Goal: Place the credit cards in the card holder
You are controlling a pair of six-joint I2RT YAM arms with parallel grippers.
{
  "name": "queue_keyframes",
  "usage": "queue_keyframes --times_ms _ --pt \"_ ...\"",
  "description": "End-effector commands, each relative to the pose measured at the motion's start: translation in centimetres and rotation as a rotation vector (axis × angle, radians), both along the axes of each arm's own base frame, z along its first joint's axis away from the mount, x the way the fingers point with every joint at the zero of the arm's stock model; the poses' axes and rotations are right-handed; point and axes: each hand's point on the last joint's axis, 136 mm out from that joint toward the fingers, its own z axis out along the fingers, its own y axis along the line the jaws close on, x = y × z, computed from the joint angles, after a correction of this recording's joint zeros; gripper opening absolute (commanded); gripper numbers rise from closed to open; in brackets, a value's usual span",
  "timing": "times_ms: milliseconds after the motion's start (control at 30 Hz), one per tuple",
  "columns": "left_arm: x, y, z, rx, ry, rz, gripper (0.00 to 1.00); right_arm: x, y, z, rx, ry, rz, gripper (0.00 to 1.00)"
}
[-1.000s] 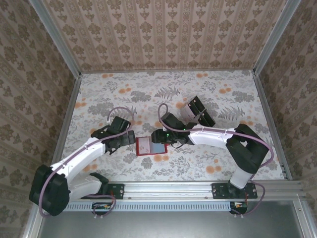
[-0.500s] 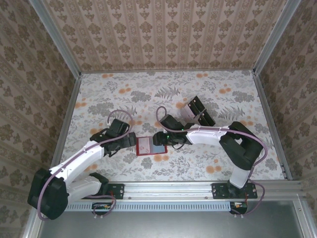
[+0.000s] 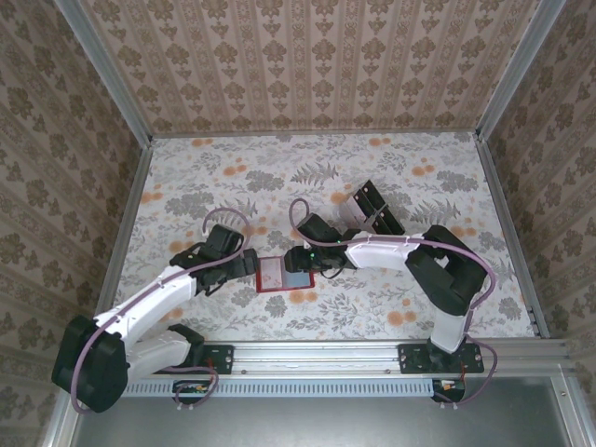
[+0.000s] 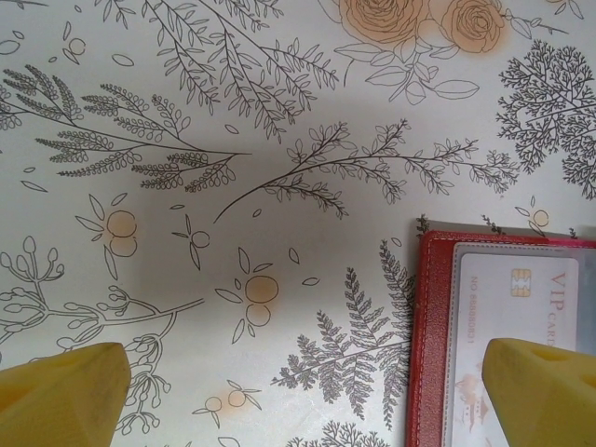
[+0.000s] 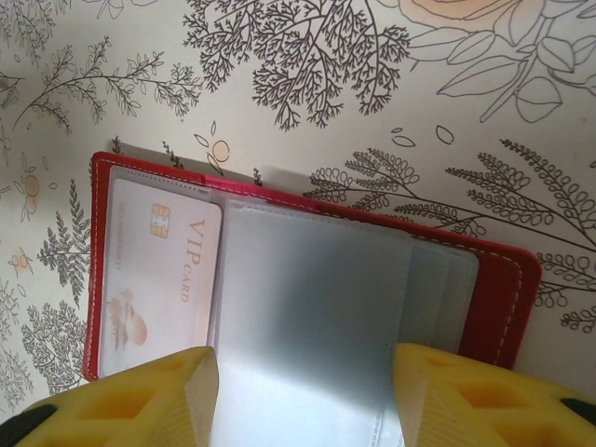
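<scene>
The red card holder (image 3: 270,276) lies open on the flowered table between both grippers. A pale VIP credit card (image 5: 158,279) sits in its left pocket, also seen as a card (image 4: 521,326) in the left wrist view. My right gripper (image 5: 307,400) hovers over the holder (image 5: 507,298), its yellow fingers (image 5: 140,400) flanking a clear grey sleeve page (image 5: 312,307) right at its edges; whether they pinch it is unclear. My left gripper (image 4: 307,400) is wide open and holds nothing, one fingertip over the holder's left edge (image 4: 430,335). Black credit cards (image 3: 372,207) lie behind the right gripper (image 3: 296,263).
The black cards rest in a pale box at centre right. Metal rails (image 3: 130,214) and patterned walls close in the table on three sides. The left gripper (image 3: 250,265) sits just left of the holder.
The right arm has drawn in a little to the left over the holder and its jaws widened slightly. The left gripper barely moved.
</scene>
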Motion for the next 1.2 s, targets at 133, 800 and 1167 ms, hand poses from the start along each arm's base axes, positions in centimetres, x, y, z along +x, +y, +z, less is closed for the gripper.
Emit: queue_keyframes --times_ms 133,800,1167 --pt "-0.2 -0.2 -0.4 -0.029 0.004 0.004 1.00 0.3 0.9 -1.2 -0.002 0.037 0.020 0.54" --pt "-1.3 -0.6 -0.5 -0.086 -0.022 -0.024 1.00 0.4 4.8 1.9 0.227 0.085 -0.012 0.55" --pt "-1.2 -0.2 0.3 -0.084 -0.042 0.003 1.00 -0.4 6.5 3.1 0.235 0.078 0.026 0.55"
